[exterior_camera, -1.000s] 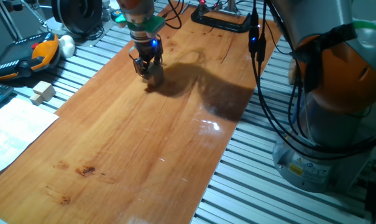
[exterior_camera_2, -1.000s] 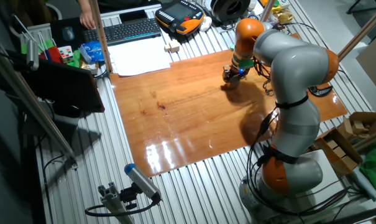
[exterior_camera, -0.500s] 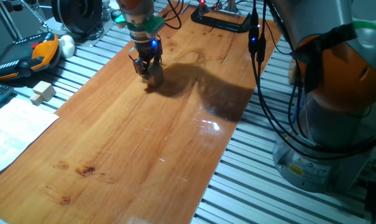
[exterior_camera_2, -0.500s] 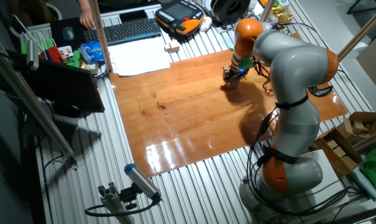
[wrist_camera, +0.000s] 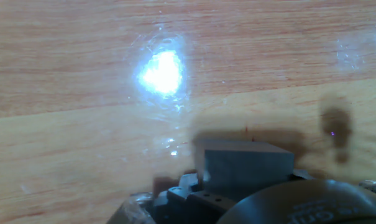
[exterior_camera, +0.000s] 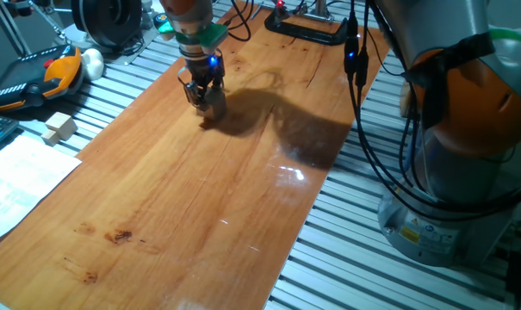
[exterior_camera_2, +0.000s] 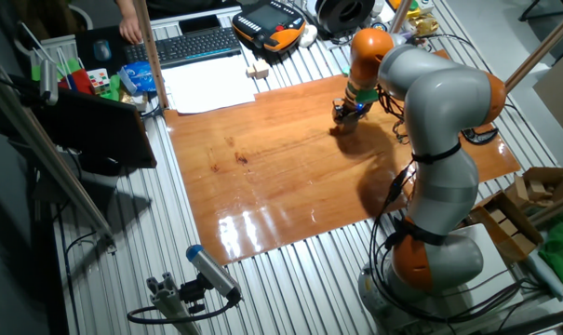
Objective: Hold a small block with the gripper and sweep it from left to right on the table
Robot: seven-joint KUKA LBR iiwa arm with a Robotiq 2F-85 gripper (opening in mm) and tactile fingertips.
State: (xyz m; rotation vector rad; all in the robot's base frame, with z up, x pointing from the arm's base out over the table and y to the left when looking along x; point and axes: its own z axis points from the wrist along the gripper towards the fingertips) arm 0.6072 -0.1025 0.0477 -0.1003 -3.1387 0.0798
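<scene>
The black gripper (exterior_camera: pixel 207 101), with its blue light and teal ring under the orange arm, stands upright at the far left part of the table (exterior_camera: pixel 200 189). It is shut on the small block (exterior_camera: pixel 213 104), a grey cube that rests on the board between the fingers. In the other fixed view the gripper (exterior_camera_2: pixel 344 115) is near the table's (exterior_camera_2: pixel 281 167) far edge. In the hand view the small block (wrist_camera: pixel 247 165) shows in shadow just ahead of the fingers, low against the glossy table (wrist_camera: pixel 82 74).
A stepped pale wooden piece (exterior_camera: pixel 60 128) and white paper (exterior_camera: pixel 19 185) lie on the slats to the left. An orange-black pendant (exterior_camera: pixel 36 77) is behind them. A black C-clamp (exterior_camera: pixel 307 30) sits at the table's far end. The robot's base (exterior_camera: pixel 467 138) and cables (exterior_camera: pixel 362 112) stand to the right.
</scene>
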